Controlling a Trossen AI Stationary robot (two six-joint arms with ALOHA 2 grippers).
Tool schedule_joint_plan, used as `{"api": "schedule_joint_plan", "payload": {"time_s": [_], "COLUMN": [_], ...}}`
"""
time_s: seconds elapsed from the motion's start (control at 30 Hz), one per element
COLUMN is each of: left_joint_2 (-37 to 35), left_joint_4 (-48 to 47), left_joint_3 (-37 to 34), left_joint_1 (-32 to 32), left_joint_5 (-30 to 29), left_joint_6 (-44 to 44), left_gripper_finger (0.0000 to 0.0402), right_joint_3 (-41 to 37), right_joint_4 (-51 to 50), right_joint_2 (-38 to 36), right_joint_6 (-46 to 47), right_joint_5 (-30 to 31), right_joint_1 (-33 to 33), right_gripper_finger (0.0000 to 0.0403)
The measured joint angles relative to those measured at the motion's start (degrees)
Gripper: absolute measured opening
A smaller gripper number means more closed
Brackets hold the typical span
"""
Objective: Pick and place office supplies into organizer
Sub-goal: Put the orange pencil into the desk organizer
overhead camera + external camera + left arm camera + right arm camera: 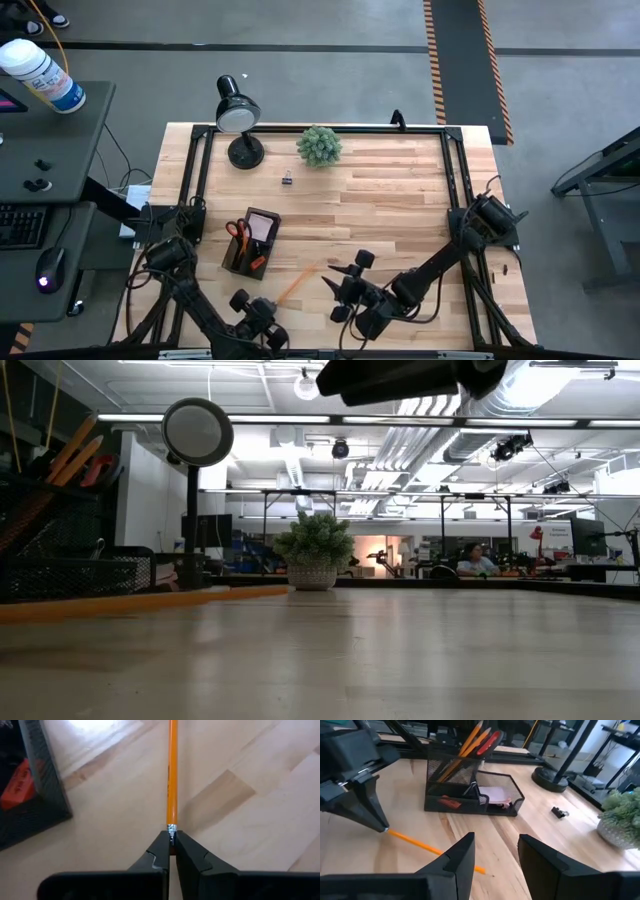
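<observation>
1. The left gripper (171, 851) sits low at the near edge of the worktop (400, 190), its fingers (157, 856) pressed together on the metal-banded end of a yellow-orange pencil (172, 772).
2. That pencil lies flat on the wood, its shaft running straight away from the fingertips; in the high view it shows as a thin orange line (296, 284) slanting between the two grippers, just in front of the organizer.
3. The right wrist view catches the same grip from the other side: a dark pointed gripper tip (370, 812) meets one end of the pencil (427, 847), and the rest of it is free on the boards.
4. The right gripper (496, 865) hovers close by, jaws apart with a clear gap and nothing between them; from above it is at the near middle of the worktop (350, 285).
5. The organizer (251, 243), a black mesh caddy, stands just beyond the pencil on the left half of the worktop.
6. Inside it: red-handled scissors (238, 229) and pencils standing upright in the tall compartment, a pale pink sticky-note pad (495, 795) in the low tray, and a red-orange block eraser lying along the front section.
7. A small black binder clip (287, 178) rests alone on the wood farther back, near the green plant (319, 145).
8. The black desk lamp (238, 118) stands at the far left corner.
</observation>
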Motion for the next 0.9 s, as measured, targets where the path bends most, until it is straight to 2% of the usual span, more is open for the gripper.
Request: {"api": "schedule_joint_plan", "payload": {"time_s": [0.27,0.57,0.77,0.9], "left_joint_2": [0.0,-0.1,-0.9,-0.8], "left_joint_4": [-5.9,-24.2,-24.0,-24.0], "left_joint_3": [2.5,11.7,13.7,13.7], "left_joint_1": [-1.5,-3.9,-4.7,-4.9], "left_joint_5": [-4.8,-12.1,-17.2,-17.7], "left_joint_6": [-2.8,-8.8,-7.0,-6.3], "left_gripper_finger": [0.0001,0.0,0.0,0.0], "right_joint_3": [0.0,0.0,0.0,0.0], "right_joint_4": [0.1,5.7,15.0,18.5], "right_joint_2": [0.0,0.0,0.0,0.0], "right_joint_6": [-0.7,-1.8,-9.1,-13.0], "right_joint_5": [5.2,5.9,4.7,1.7], "right_joint_1": [1.9,2.0,2.4,2.9], "right_gripper_finger": [0.014,0.014,0.014,0.014]}}
